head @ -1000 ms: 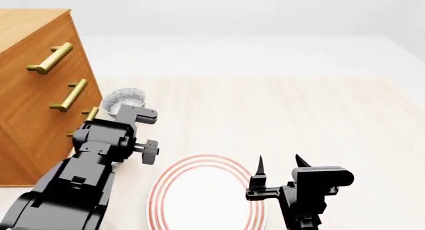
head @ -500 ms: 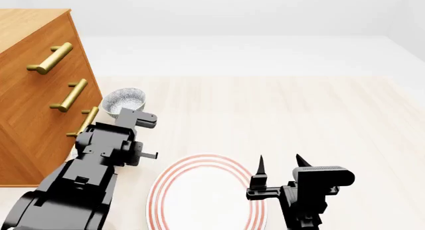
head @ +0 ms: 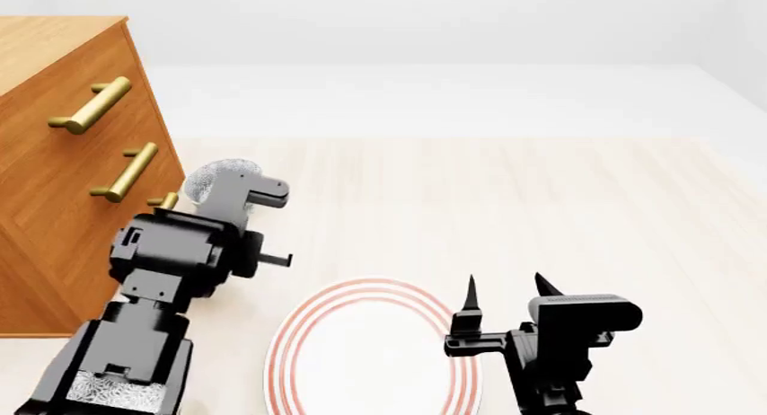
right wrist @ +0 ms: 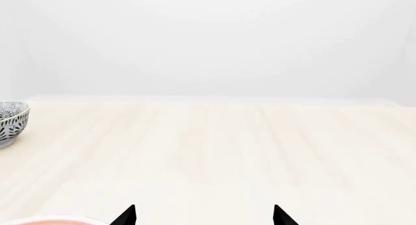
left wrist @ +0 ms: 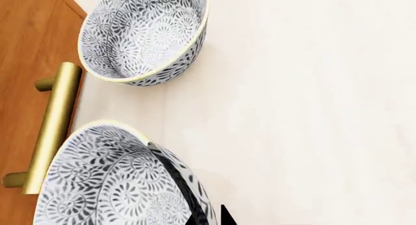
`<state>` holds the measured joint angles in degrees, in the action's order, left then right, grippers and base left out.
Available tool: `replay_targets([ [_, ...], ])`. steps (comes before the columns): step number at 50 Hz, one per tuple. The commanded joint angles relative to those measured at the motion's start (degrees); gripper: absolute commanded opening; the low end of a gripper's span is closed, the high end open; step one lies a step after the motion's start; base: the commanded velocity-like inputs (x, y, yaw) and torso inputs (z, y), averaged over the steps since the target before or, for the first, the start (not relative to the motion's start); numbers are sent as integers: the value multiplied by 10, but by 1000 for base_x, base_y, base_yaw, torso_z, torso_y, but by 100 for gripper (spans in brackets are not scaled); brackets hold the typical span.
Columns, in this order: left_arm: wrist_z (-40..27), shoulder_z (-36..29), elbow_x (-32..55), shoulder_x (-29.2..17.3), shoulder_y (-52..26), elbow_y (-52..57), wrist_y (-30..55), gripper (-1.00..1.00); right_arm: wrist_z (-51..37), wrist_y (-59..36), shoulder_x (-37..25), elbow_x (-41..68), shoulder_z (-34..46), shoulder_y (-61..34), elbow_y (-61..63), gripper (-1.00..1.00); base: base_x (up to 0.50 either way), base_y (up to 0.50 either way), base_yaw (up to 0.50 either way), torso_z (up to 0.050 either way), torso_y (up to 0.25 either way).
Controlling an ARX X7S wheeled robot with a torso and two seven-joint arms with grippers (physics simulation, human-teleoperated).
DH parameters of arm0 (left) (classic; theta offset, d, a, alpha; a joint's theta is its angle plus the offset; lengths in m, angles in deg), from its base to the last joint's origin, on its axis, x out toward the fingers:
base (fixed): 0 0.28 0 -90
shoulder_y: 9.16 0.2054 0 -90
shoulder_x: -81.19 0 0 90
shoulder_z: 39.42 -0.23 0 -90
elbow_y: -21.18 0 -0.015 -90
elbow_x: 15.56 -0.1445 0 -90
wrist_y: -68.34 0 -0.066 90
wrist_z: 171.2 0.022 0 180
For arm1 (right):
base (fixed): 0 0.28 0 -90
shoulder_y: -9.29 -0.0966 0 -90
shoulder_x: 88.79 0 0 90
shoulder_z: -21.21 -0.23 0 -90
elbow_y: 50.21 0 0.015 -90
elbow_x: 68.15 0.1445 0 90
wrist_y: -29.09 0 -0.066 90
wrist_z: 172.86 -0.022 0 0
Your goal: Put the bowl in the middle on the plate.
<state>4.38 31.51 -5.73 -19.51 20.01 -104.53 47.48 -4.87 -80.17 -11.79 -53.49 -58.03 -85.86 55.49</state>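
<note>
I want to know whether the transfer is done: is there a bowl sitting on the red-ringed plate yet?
No. In the head view the plate shows only bare white inside its red rings.

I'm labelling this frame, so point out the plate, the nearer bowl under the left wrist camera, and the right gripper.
plate (head: 359,361), head view, bare white centre.
nearer bowl (left wrist: 104,181), left wrist view, patterned inside.
right gripper (head: 505,295), head view, between fingertips.

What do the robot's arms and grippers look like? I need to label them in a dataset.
Both arms are matte black and blocky, built from boxy segments with visible screws and knobs. The left arm carries a white textured patch near its base. The right gripper ends in two thin, pointed black fingers, with a rectangular camera-like housing behind. No cables, sleeves or readable markings show.
</note>
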Motion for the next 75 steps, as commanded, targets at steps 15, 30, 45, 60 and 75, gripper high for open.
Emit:
replay_targets([
  [15,16,-59,31,-53,89,381,101,-100,-9,6,-4,6,0,2,0,100,0,0,0,0,0],
  [30,32,-183,58,-110,126,634,158,-100,-15,13,-8,10,-3,7,-2,100,0,0,0,0,1],
  [45,9,-276,98,-134,162,790,200,-100,-22,16,-11,14,-5,10,1,100,0,0,0,0,1],
  [60,-54,-350,173,-132,166,858,207,-100,-24,18,-13,17,-2,9,-3,100,0,0,0,0,0],
  [75,-105,-438,209,-119,157,858,187,-100,-26,22,-15,20,0,9,-4,100,0,0,0,0,1],
])
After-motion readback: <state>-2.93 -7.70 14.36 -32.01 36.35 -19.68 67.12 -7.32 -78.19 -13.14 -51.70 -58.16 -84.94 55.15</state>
